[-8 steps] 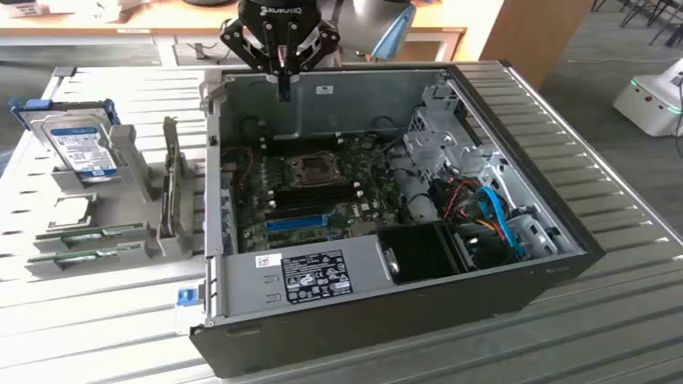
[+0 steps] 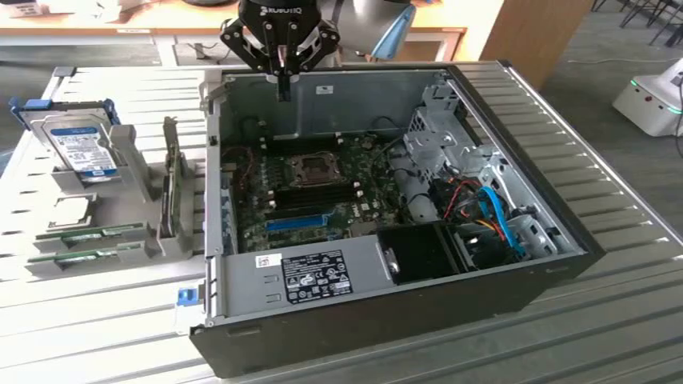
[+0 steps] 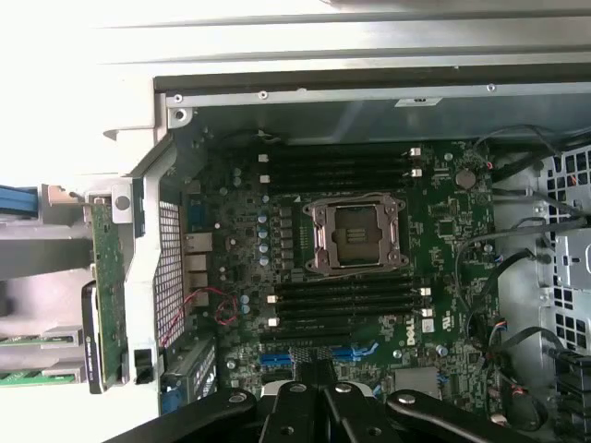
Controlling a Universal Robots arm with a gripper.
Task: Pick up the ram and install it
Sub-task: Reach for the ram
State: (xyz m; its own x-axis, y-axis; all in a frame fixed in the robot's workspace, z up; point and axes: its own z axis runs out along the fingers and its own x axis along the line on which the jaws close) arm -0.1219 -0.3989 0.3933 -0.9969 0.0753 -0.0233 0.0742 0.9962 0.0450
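A: Where is the gripper (image 2: 283, 90)?

B: It hangs above the far wall of the open computer case (image 2: 513, 264). In the wrist view its fingers (image 3: 305, 406) meet over the motherboard (image 3: 443, 221), close to the blue slots.

A: Are the fingers apart or together?

B: They are pressed together, and I can see nothing between them.

A: And the ram?

B: Two matching green sticks stand on edge in the grey holder (image 2: 133, 172), on the table at the exterior view's left. They are a far stick (image 2: 94, 234) and a near stick (image 2: 85, 257), standing side by side. I cannot tell which of them is the one meant. Both are well apart from the gripper.

A: What else stands in that holder?

B: A hard drive (image 2: 80, 144) stands upright at the back (blue label facing out). An expansion card (image 2: 171, 180) stands on edge between the drive and the case.

A: And on the board itself?

B: The black memory slots (image 3: 346, 305) run in rows on both sides of the CPU socket (image 3: 357, 233).
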